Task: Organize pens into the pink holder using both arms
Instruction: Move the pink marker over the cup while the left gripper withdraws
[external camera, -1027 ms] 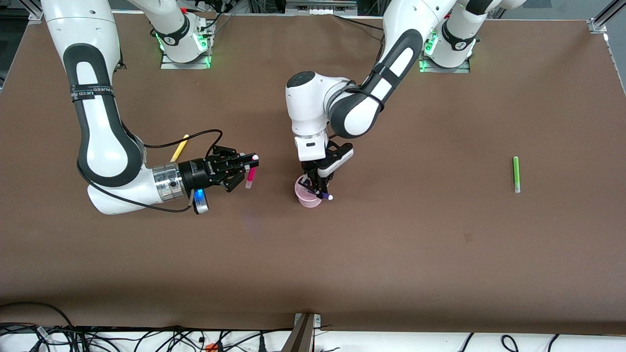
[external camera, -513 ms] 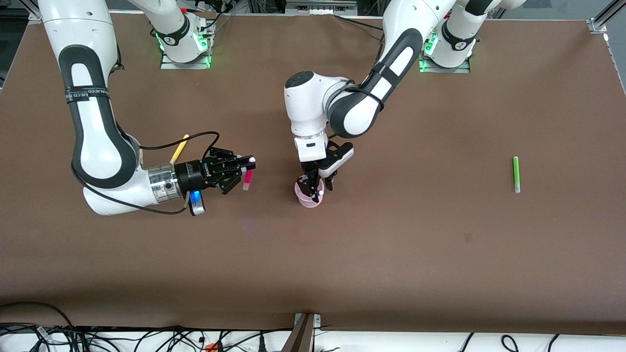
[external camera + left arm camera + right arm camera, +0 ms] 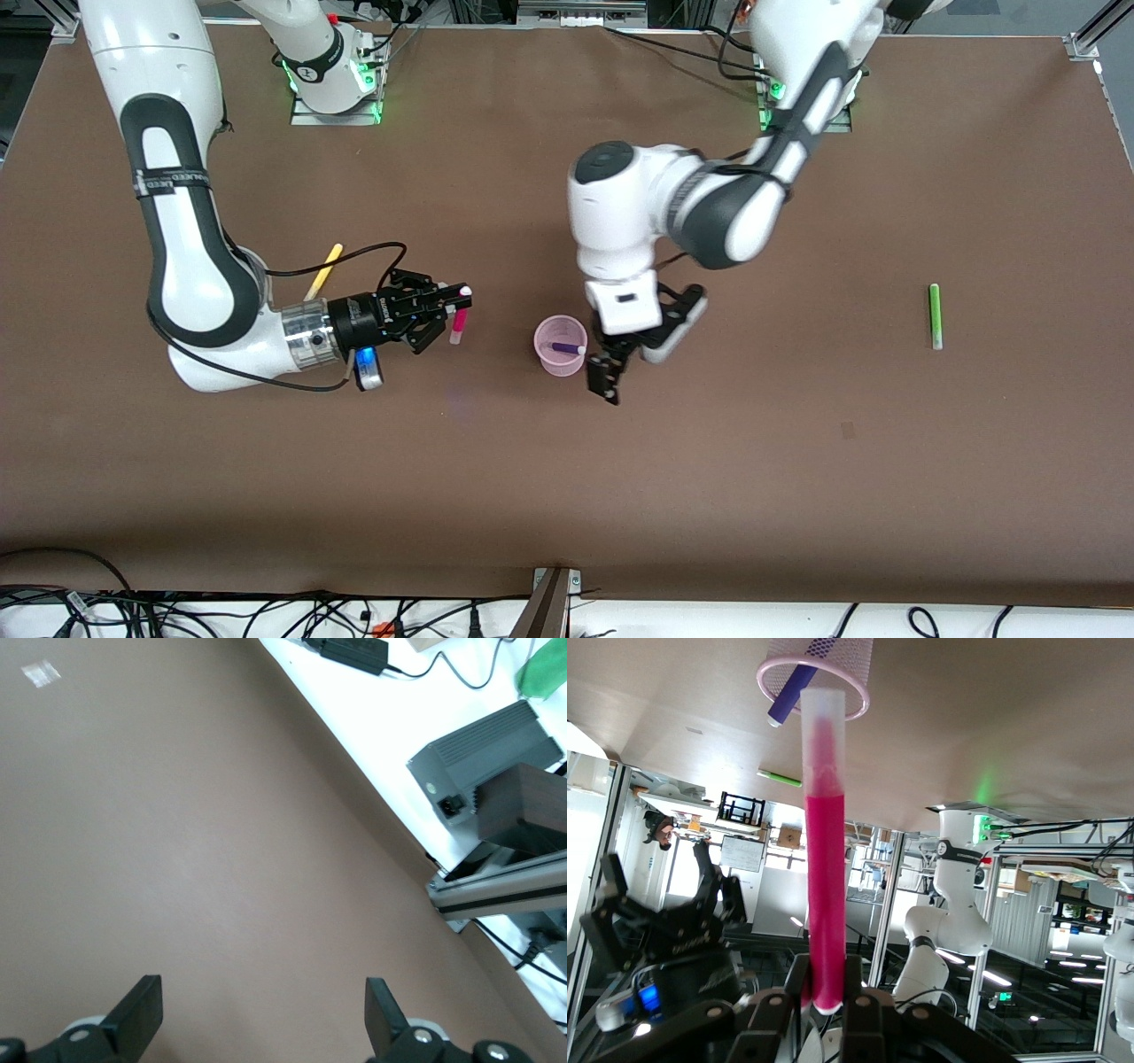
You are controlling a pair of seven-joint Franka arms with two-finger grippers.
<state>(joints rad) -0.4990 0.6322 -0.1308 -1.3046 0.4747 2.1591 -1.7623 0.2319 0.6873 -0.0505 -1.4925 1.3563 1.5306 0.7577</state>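
One slim purple pen (image 3: 563, 347) leans inside translucent pink holder (image 3: 560, 346).

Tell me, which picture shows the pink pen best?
The right wrist view: the pink pen fills it, upright in the right hand. The front view shows it small. The left wrist view misses it.

1. table (image 3: 797, 496): matt brown, smooth covering
2. pink holder (image 3: 560, 347): translucent plastic, faint sheen
3. magenta pen (image 3: 826, 859): smooth plastic, frosted pale tip
4. arms' shells: glossy white plastic
5. right gripper (image 3: 454, 312): matt black
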